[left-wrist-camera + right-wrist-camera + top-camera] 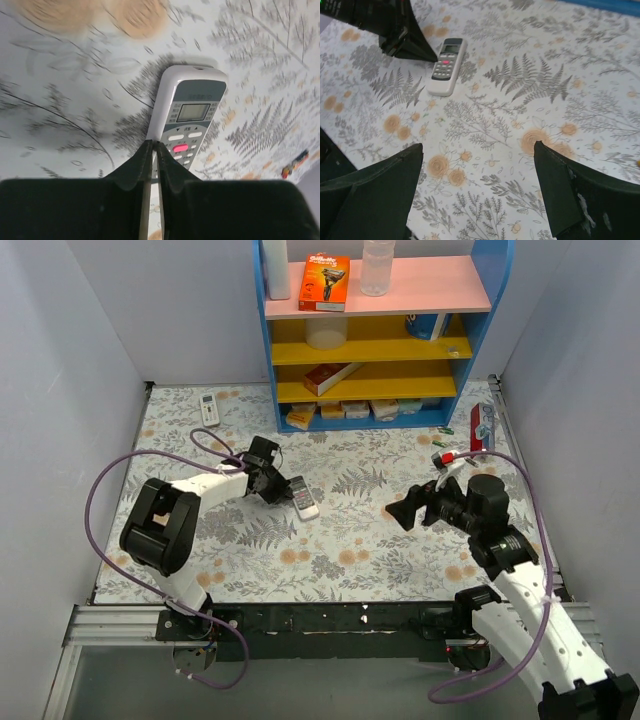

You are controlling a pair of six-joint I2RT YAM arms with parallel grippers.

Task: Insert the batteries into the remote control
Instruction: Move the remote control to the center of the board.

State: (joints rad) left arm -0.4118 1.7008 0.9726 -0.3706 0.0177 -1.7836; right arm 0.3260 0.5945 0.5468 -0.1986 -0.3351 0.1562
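Observation:
A white remote control (305, 500) lies face up mid-table, showing a grey panel with a display and a pink button (181, 147). It also shows in the right wrist view (447, 66). My left gripper (276, 487) is shut, its tips (154, 145) at the remote's near left edge, and it also shows in the right wrist view (405, 42). My right gripper (400, 512) is open and empty, held above bare table (477, 150) to the right of the remote. Small green items (441, 457) lie near the right arm. I cannot tell if they are the batteries.
A smaller white remote (209, 408) lies at the far left. A blue and yellow shelf unit (375, 335) with boxes and bottles stands at the back. A red and blue packet (483, 426) lies at the right edge. Grey walls close both sides.

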